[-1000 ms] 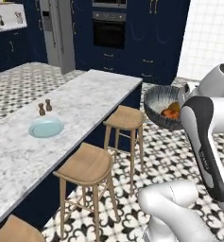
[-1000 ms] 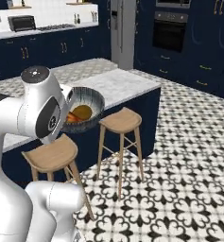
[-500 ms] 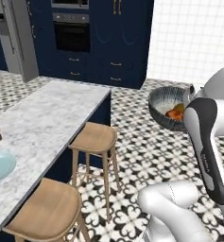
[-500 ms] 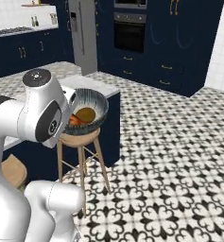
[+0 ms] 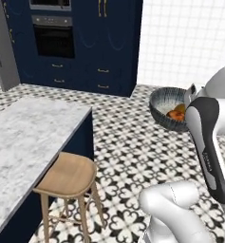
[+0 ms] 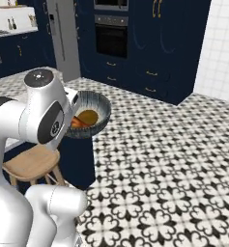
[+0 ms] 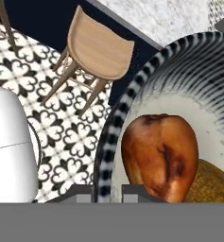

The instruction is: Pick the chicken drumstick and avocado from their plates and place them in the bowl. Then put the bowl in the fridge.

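Dark grey speckled deep bowl (image 6: 88,115) pinched at rim by gripper (image 7: 107,188), carried above floor; reddish-brown drumstick (image 7: 159,156), avocado (image 7: 211,182) inside. Remaining: stainless fridge (image 6: 62,37), well beyond bowl.

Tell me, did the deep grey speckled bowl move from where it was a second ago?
Yes. The deep grey speckled bowl was carried rightward, away from the marble counter, and now hangs over the patterned floor.

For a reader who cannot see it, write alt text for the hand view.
Seen from the hand, the gripper is shut on the rim of the bowl, which holds the chicken drumstick and, beside it, the avocado. Below are a wooden stool and patterned floor tiles.
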Robot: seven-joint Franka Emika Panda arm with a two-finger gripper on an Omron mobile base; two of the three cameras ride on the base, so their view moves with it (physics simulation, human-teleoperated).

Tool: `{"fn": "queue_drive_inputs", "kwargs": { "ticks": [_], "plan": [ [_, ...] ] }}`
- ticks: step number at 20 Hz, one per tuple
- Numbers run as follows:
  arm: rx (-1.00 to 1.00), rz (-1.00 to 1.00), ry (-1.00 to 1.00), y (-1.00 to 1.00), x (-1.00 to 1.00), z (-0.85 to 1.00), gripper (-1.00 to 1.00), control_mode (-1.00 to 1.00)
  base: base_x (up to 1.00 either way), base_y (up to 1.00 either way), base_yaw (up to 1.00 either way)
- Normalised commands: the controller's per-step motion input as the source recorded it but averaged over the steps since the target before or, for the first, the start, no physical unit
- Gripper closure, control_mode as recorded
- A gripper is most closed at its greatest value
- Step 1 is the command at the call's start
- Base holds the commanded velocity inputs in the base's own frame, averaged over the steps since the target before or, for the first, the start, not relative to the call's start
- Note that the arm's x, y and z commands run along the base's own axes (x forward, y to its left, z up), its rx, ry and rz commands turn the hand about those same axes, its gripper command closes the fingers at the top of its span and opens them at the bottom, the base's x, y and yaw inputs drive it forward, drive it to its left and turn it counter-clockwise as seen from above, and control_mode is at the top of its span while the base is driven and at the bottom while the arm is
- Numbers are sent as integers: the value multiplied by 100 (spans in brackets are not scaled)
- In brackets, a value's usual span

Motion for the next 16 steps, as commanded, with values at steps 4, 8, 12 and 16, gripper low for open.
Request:
{"fn": "queue_drive_inputs", "kwargs": {
  "ticks": [4, 8, 12, 16],
  "plan": [
    [0, 0, 0, 0, 0, 0, 100, 100, 100, -53, -4],
    [0, 0, 0, 0, 0, 0, 100, 100, 100, -48, 0],
    [0, 0, 0, 0, 0, 0, 100, 100, 100, -43, 0],
    [0, 0, 0, 0, 0, 0, 100, 100, 100, -43, 2]
  ]
}}
